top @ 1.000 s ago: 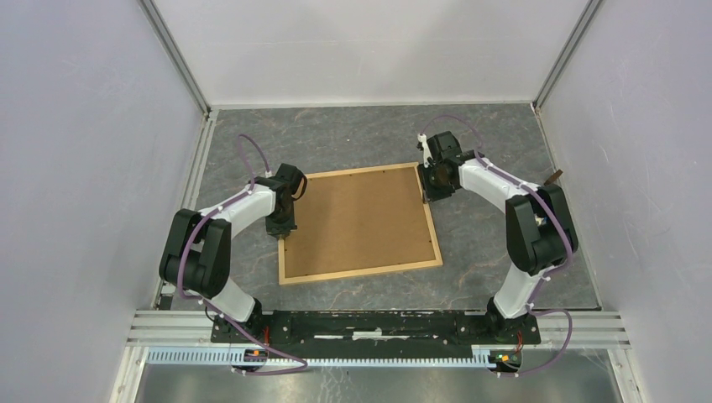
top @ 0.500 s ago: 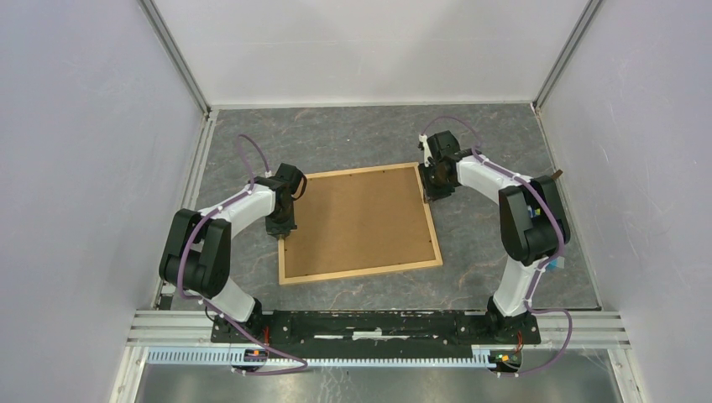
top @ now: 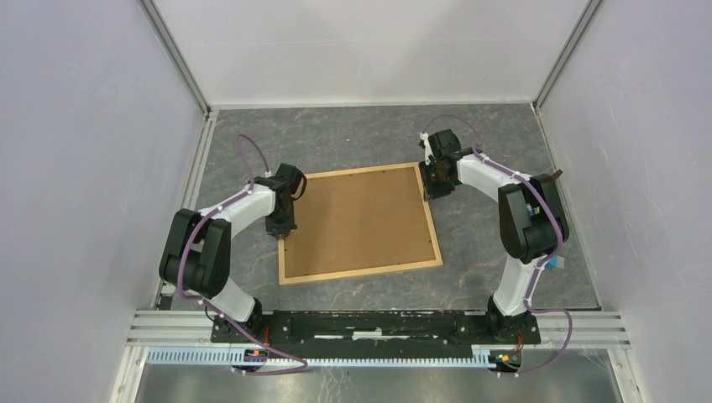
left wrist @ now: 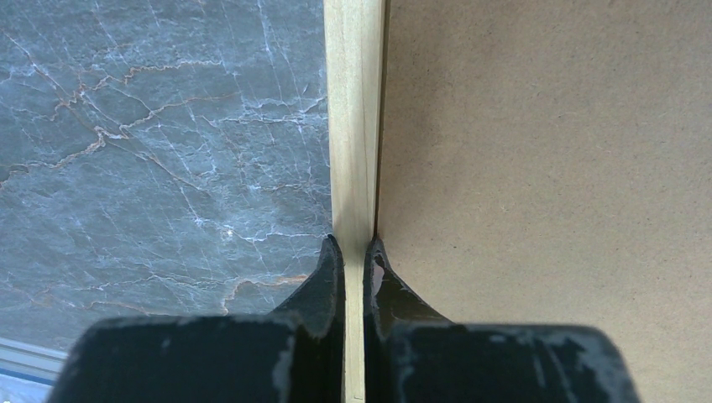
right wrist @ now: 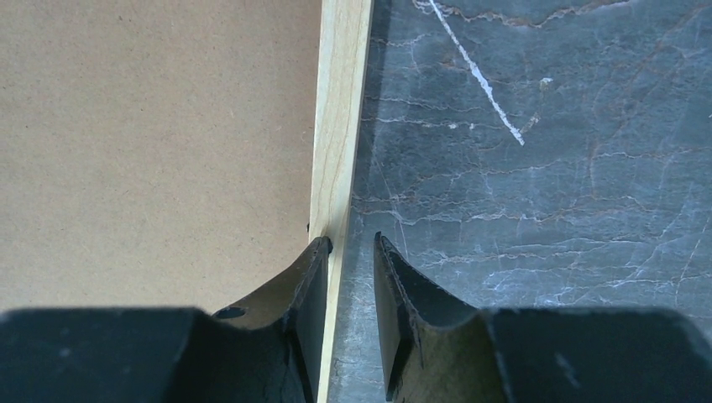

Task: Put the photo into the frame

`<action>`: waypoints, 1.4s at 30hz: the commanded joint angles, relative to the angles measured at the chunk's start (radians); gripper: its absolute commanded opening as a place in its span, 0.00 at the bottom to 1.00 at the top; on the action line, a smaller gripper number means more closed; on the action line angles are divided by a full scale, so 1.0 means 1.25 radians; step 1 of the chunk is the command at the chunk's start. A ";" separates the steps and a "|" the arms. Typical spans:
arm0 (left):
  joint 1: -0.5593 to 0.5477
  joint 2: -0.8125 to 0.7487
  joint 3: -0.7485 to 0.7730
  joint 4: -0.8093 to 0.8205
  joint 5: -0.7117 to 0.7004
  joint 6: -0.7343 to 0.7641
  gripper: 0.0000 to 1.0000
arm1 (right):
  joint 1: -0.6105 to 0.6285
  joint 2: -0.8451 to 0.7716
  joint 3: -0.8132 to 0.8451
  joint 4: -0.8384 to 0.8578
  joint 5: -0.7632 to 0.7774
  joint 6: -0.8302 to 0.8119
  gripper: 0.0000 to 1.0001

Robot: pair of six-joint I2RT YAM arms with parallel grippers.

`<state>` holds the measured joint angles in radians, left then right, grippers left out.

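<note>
Top external view, held against a second ago: the right arm [top: 529,220] has pulled its dark elbow in and now stands straighter. The right gripper [top: 432,193] has crept a little farther along the right rail of the thin, light natural-wood rectangular frame [top: 361,272]. The left arm [top: 201,252] and the frame itself lie just as they did.

The frame lies flat in the middle of the table, between the two arms. A plain brown backing board [top: 357,220] faces up and fills it, so whatever lies under the board is hidden.

The left gripper [top: 284,234] sits at the frame's left rail, toward its near end. From its wrist its jaws are drawn almost together with only a sliver of wood showing between them, and I cannot tell whether they pinch the rail or just rest on it.

The right gripper stands near the far right corner with its jaws a narrow way apart. One finger [right wrist: 306,285] is over the rail's inner edge and the other is over bare table, gripping nothing that I can see.

The grey, marble-veined table [top: 353,138] carries a white streak [right wrist: 474,71] to the right of the frame. Plain white walls [top: 369,50] box in the left, right and far sides, and an aluminium rail [top: 588,323] runs along the near edge, where the arm bases are bolted.
</note>
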<state>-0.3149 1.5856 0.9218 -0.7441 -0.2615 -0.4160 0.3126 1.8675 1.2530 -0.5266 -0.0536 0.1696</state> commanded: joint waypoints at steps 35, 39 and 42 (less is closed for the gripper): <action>0.003 -0.017 -0.002 0.029 0.010 0.027 0.02 | -0.004 -0.002 0.056 -0.011 -0.001 0.001 0.32; 0.002 -0.019 -0.003 0.028 0.008 0.027 0.02 | -0.004 0.007 0.043 -0.001 0.000 0.002 0.32; 0.002 -0.018 -0.002 0.029 0.007 0.027 0.02 | -0.004 0.015 0.040 -0.001 0.003 0.003 0.31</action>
<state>-0.3149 1.5856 0.9218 -0.7441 -0.2615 -0.4156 0.3119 1.8881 1.2938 -0.5373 -0.0669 0.1780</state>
